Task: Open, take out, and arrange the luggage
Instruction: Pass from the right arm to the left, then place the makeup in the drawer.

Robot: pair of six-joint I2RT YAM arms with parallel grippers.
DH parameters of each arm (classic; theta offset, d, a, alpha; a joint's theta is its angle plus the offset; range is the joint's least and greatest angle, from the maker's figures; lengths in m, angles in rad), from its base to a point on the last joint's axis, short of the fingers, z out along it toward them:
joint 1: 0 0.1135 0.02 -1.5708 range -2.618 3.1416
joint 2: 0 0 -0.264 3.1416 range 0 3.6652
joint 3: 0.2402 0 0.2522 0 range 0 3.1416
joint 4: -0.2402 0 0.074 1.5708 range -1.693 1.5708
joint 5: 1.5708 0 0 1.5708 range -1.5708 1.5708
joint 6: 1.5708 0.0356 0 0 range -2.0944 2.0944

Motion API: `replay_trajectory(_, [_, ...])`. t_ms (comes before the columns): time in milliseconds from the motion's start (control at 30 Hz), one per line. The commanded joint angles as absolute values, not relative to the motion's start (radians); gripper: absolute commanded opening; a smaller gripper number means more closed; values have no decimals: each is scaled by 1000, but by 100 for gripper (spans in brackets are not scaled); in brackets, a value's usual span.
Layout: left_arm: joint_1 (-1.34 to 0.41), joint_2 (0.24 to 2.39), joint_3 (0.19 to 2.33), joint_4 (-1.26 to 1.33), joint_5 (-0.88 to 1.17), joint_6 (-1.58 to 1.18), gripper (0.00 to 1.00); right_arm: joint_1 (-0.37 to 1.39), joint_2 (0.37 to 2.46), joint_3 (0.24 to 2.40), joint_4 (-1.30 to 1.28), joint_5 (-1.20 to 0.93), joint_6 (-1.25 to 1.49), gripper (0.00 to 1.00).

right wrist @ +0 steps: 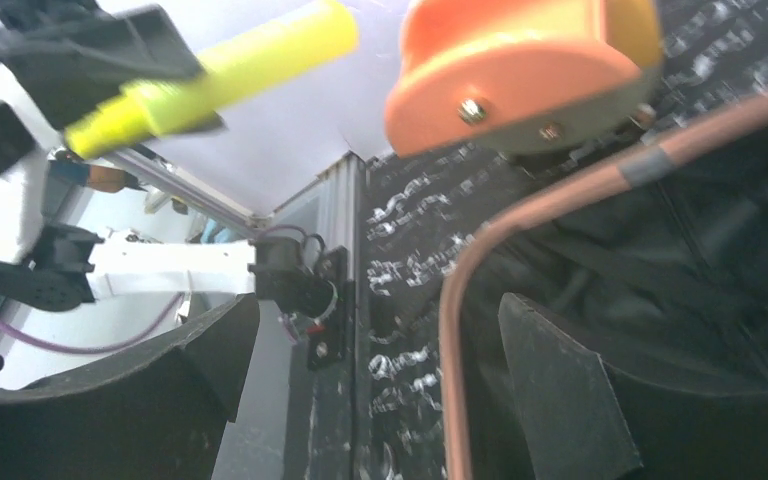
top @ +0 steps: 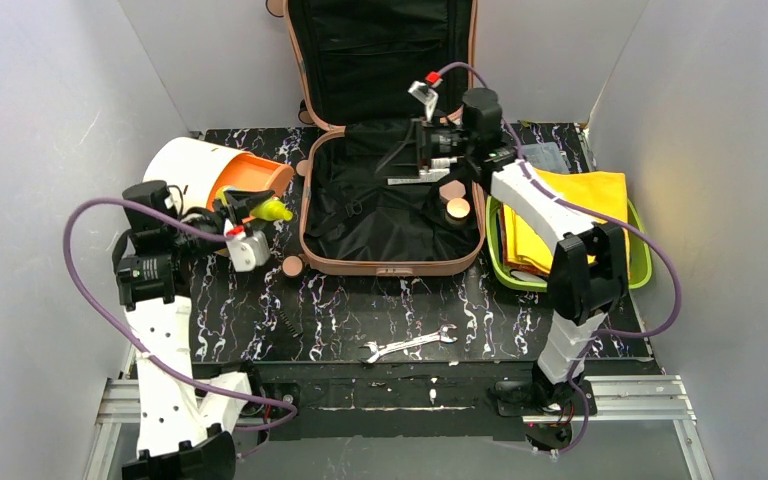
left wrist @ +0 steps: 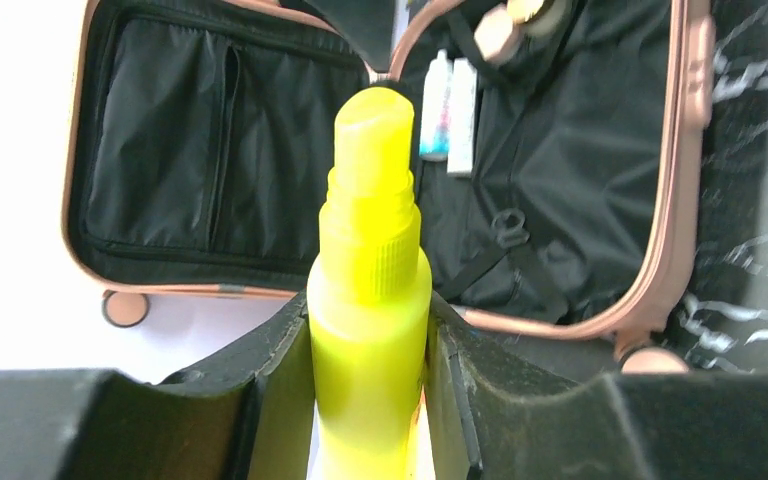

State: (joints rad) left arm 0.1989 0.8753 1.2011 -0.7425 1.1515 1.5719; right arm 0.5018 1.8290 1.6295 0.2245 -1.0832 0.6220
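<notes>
Left gripper: closed narrow on a neon yellow-green plastic bottle, pads pressing the bottle's body from both sides, cap end sticking out past the fingertips.
Bottle direction: in the top view the neon yellow-green plastic bottle points right, toward the suitcase.
Left gripper place: left of the suitcase, just in front of the orange mouth of a round cream-and-orange drum-shaped box that lies on its side at the far left.
Right gripper: jaws spread wide, nothing between them.
Right gripper place: over the far part of the suitcase's lower half, above the black lining.
Luggage: the salmon-pink hard-shell suitcase sits open at the far middle of the black marbled table, lower half flat, lid upright against the far wall.
Inside the suitcase: two small white tubes lie side by side on the lining; small round pale discs rest near the right rim.
Right side: a lime-green tray carries a folded yellow cloth, just beside the suitcase.
Near edge: a silver open-ended wrench lies on the table, well apart from both grippers.
</notes>
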Motion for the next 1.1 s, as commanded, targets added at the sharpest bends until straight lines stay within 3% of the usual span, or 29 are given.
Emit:
replay_trajectory(0, [194, 933, 1294, -690, 1339, 1246, 0, 388, 1772, 1507, 149, -1223, 480, 98])
replay_trajectory(133, [194, 961, 1255, -584, 1376, 1162, 0, 287, 1711, 1400, 86, -1233, 365, 98])
replay_trajectory(367, [231, 1006, 1091, 45, 1346, 808, 0, 205, 1587, 1285, -138, -1230, 146, 98])
replay_trajectory(800, [277, 1093, 1193, 57, 1382, 836, 0, 179, 1505, 1217, -155, -1183, 66, 99])
replay_trajectory(1067, [297, 1135, 1125, 24, 1390, 968, 0, 165, 1516, 1190, -140, -1157, 66, 98])
